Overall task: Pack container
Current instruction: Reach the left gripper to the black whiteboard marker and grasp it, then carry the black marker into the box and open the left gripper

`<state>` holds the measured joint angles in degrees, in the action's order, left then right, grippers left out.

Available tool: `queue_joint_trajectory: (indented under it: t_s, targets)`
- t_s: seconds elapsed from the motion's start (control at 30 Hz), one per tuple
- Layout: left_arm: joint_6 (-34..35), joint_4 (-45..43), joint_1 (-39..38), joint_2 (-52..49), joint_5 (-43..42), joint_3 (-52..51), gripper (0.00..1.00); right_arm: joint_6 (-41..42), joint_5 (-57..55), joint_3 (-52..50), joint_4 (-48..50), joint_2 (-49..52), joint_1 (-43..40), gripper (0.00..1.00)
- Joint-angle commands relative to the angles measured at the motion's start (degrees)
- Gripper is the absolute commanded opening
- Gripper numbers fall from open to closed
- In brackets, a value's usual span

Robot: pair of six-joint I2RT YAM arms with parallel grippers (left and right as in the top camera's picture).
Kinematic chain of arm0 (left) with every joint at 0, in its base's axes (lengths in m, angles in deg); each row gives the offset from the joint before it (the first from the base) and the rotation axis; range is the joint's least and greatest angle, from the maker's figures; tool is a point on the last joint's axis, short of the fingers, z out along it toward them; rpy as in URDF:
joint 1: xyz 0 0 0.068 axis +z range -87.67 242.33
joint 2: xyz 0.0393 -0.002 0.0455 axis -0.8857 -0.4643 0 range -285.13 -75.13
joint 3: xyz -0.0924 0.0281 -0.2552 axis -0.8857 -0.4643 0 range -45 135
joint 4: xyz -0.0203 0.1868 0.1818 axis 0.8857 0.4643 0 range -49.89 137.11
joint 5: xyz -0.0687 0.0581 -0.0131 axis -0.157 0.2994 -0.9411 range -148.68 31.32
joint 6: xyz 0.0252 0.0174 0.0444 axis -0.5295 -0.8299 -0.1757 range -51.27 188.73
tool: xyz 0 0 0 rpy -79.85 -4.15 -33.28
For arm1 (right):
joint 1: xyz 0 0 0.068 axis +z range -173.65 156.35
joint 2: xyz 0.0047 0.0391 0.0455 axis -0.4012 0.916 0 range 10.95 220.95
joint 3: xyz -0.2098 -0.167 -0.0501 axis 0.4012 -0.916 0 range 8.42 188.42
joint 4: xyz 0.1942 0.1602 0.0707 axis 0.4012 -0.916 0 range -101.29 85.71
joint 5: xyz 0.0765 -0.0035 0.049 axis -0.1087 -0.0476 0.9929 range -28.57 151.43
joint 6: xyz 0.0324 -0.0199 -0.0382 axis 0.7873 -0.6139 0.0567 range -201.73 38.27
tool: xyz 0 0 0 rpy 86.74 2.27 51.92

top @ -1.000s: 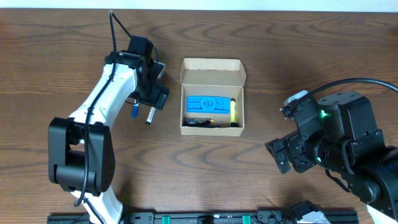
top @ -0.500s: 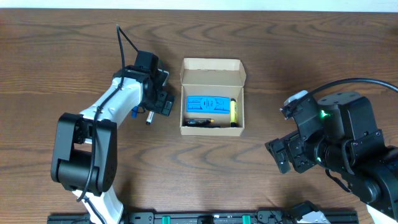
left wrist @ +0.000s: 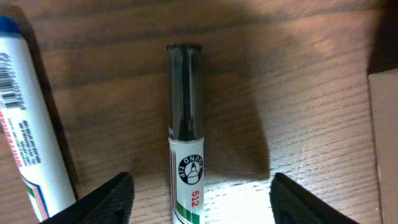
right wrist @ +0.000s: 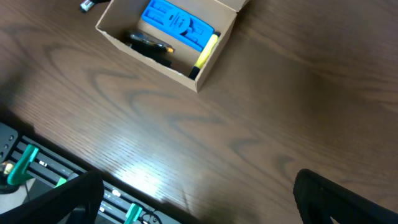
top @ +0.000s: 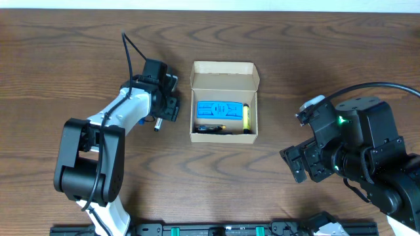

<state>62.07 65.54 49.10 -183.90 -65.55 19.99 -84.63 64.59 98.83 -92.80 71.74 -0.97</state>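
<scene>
The container [top: 224, 68] is a tan cardboard box standing open at mid-table, its flap lid upright at the back. Inside lie a blue whiteboard eraser, a yellow highlighter [top: 246, 117] and a black pen [top: 210, 128]; the right wrist view shows the container [right wrist: 146, 55] too. Left of it, my left gripper [top: 164, 108] hangs low over a white marker with a black cap [left wrist: 185, 155]. In the left wrist view my left gripper [left wrist: 202, 190] is open, a finger on each side of the marker with gaps between. My right gripper [right wrist: 196, 186] is open over bare table.
A second white marker with a blue cap [left wrist: 25, 124] lies just left of the black-capped one, also on the table [top: 141, 119]. The container's edge [left wrist: 385, 143] shows at the right of the left wrist view. A black rail [right wrist: 37, 162] runs along the table's front edge.
My left arm has swung in and lowered over the black-capped marker, and its jaws have narrowed somewhat. The right arm has not moved.
</scene>
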Motion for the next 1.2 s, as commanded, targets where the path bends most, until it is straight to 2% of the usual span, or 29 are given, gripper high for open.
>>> queue_joint_trajectory:
  t_s: [0.0,0.1,0.4,0.57,0.7,0.87,1.17]
  targets:
    - [2.7,-1.2,0.0,-0.6,1.9,-0.8,0.69,1.0,-0.1,0.7,0.0,0.0,-0.5,0.99]
    - [3.3,-2.5,0.0,-0.6,2.5,-1.4,0.68,0.9,-0.1,0.7,0.0,0.0,-0.5,0.99]
    - [4.6,-6.0,0.0,-0.6,2.8,-4.1,0.56,1.0,-0.1,0.7,0.0,0.0,-0.5,0.99]
    - [5.4,-6.0,0.0,-0.6,2.8,-4.2,0.33,1.0,-0.1,0.7,0.0,0.0,-0.5,0.99]
    - [6.6,-5.9,0.0,-0.6,2.7,-4.2,0.24,1.0,-0.1,0.7,0.0,0.0,-0.5,0.99]
    - [6.8,-5.7,0.0,-0.6,2.3,-4.2,0.07,1.0,-0.1,0.7,0.0,0.1,-0.5,0.99]
    - [7.1,-1.3,0.0,0.6,2.3,-2.8,0.05,1.0,-0.1,0.7,0.0,0.1,-0.5,0.99]
